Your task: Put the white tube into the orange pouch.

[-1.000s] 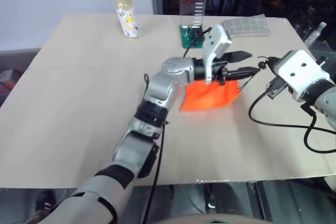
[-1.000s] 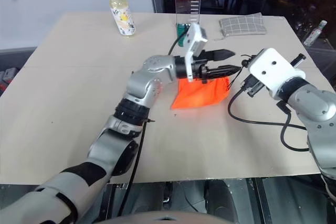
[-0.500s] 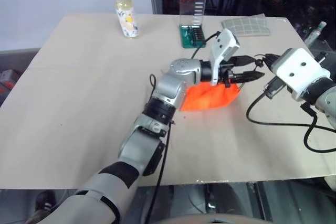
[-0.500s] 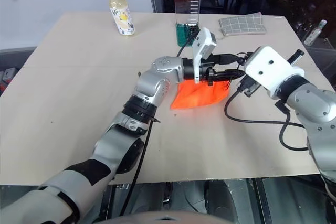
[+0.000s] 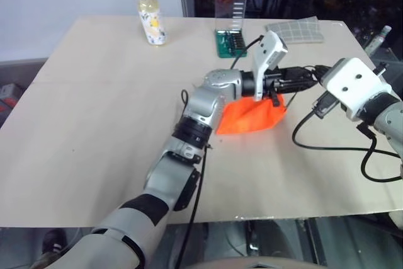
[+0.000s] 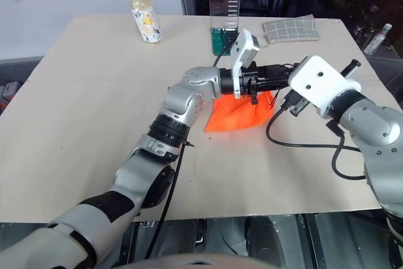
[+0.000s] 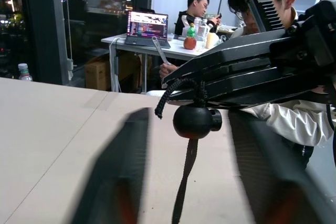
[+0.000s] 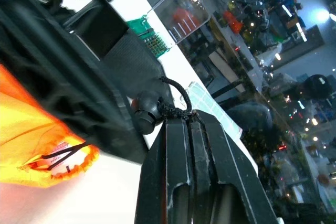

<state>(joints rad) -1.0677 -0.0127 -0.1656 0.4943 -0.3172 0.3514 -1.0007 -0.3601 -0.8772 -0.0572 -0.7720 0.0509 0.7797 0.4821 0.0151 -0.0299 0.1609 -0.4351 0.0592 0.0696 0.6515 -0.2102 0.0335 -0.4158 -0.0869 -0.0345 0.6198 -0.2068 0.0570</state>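
A tan table carries everything. The orange pouch lies right of its middle. Along the far edge stand a yellowish bottle with a white cap and a clear case with a green base; a checked cloth pouch lies near the far right corner.

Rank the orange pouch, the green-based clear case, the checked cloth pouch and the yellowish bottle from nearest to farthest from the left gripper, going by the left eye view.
From the left gripper:
1. Orange pouch, just below it.
2. Checked cloth pouch, at the far edge.
3. Green-based clear case, far middle.
4. Yellowish bottle, far left.
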